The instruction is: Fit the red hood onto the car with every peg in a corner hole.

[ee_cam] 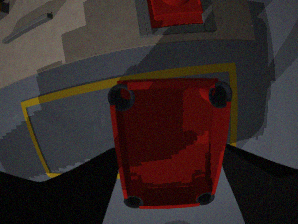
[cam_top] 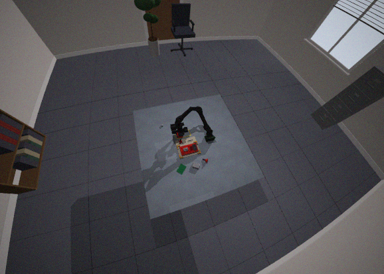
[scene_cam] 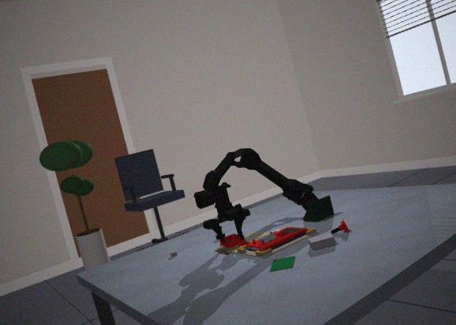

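The red hood has a flat roof and a dark hole in each corner. It sits low at table level inside a yellow outline. My gripper reaches straight down over it, one black finger on each long side, and is shut on the hood. The red car chassis, with its grey engine block, sits in the yellow-edged jig just beside the hood, toward the arm's base.
A small grey nut lies nearby. A green card, a grey block and a red-tipped tool lie past the jig.
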`<state>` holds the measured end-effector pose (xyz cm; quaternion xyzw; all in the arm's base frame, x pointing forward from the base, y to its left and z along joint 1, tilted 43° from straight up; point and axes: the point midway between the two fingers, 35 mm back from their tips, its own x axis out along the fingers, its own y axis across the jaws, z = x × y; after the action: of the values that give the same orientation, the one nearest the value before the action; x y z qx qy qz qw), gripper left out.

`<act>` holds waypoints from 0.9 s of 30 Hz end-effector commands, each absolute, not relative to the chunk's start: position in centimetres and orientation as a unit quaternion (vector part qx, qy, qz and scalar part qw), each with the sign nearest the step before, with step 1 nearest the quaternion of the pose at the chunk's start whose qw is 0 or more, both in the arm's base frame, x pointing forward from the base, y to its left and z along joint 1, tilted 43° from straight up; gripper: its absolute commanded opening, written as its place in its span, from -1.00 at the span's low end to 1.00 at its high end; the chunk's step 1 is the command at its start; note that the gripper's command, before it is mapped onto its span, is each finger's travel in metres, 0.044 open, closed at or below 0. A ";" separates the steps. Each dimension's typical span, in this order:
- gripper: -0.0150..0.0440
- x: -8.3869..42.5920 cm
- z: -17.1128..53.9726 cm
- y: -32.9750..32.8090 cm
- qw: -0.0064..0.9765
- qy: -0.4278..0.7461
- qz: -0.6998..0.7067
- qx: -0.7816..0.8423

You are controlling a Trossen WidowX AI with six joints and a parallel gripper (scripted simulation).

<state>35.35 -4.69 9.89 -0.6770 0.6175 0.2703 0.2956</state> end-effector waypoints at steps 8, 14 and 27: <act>-0.49 35.2 11.2 -3.4 0.297 0.618 0.270 -0.676; -0.49 35.0 12.7 -2.1 0.297 0.618 0.270 -0.676; -0.49 34.7 15.4 0.5 0.297 0.618 0.271 -0.676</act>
<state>34.73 0.11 15.09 -0.6780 0.6162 0.2711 0.2950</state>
